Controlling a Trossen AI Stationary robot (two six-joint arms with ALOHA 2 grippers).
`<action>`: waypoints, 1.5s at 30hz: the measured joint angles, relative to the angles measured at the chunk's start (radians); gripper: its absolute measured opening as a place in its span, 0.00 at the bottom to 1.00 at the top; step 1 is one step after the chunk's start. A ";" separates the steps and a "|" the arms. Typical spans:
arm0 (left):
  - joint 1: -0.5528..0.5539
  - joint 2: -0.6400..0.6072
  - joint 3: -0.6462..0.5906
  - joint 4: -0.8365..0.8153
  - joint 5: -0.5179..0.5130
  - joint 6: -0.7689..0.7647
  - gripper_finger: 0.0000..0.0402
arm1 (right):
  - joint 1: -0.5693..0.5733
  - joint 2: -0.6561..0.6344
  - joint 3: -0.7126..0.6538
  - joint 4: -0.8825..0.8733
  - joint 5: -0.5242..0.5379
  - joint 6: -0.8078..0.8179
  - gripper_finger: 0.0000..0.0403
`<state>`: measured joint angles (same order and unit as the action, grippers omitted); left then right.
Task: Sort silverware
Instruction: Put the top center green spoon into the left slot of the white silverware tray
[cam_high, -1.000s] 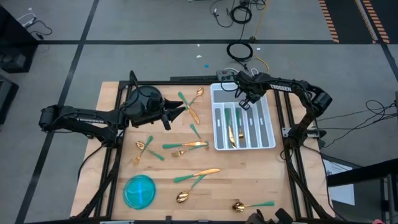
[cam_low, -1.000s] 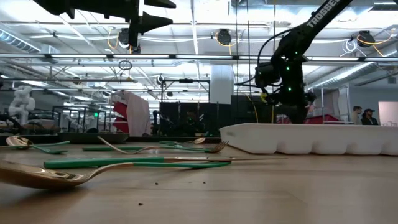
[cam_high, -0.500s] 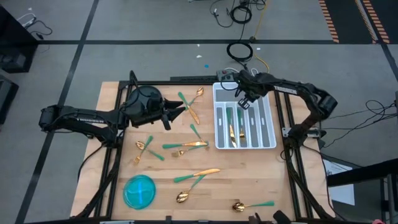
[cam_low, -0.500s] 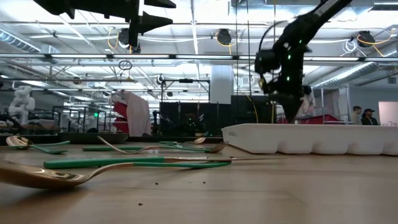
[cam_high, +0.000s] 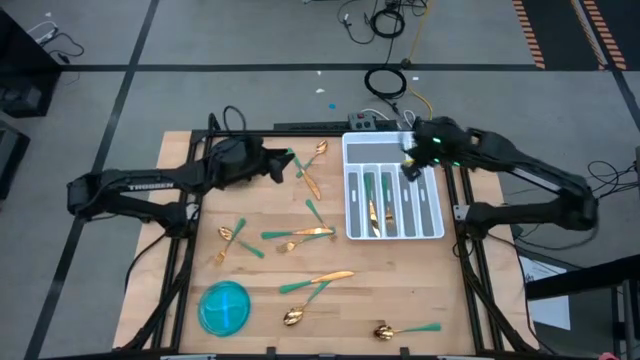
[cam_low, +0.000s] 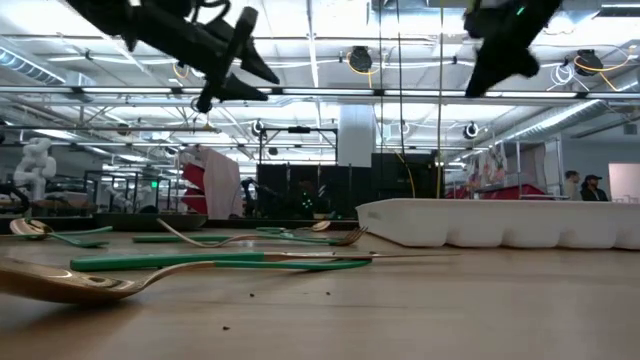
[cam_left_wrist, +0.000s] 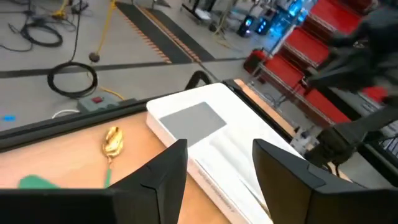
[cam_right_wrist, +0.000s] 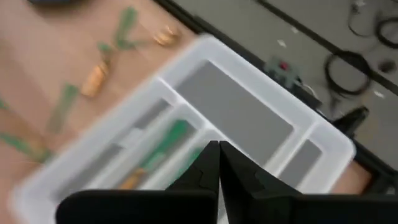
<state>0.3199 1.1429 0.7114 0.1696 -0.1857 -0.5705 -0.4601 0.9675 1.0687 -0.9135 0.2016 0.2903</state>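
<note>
Overhead view. Your left pincer (cam_high: 288, 163), fingers spread and grasping nothing, hangs above the counter (cam_high: 400, 280) at upper centre of the frame. Just to its right lie the nearest loose silverware (cam_high: 308, 172): a spoon and a second piece, crossing, their long axes running diagonally across the frame. More pieces lie scattered lower left and lower centre, near the blue bowl (cam_high: 224, 307). Your right pincer (cam_high: 408, 168), clenched and empty, hovers over the upper part of the white tray (cam_high: 438, 215), which already holds several pieces. Judged nearer the loose pair: the left arm.
</note>
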 joint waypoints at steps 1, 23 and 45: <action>0.007 0.024 0.017 0.001 0.017 0.001 0.47 | 0.023 -0.034 0.000 -0.012 0.000 0.027 0.00; 0.163 0.711 0.641 -0.627 0.114 0.167 0.47 | 0.352 -0.175 0.001 -0.136 0.008 0.225 0.30; 0.245 1.008 0.927 -0.898 0.119 0.158 0.47 | 0.454 -0.175 0.000 -0.127 0.005 0.248 0.31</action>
<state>0.5644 2.1509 1.6384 -0.7282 -0.0668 -0.4127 -0.0064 0.7929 1.0691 -1.0402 0.2070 0.5385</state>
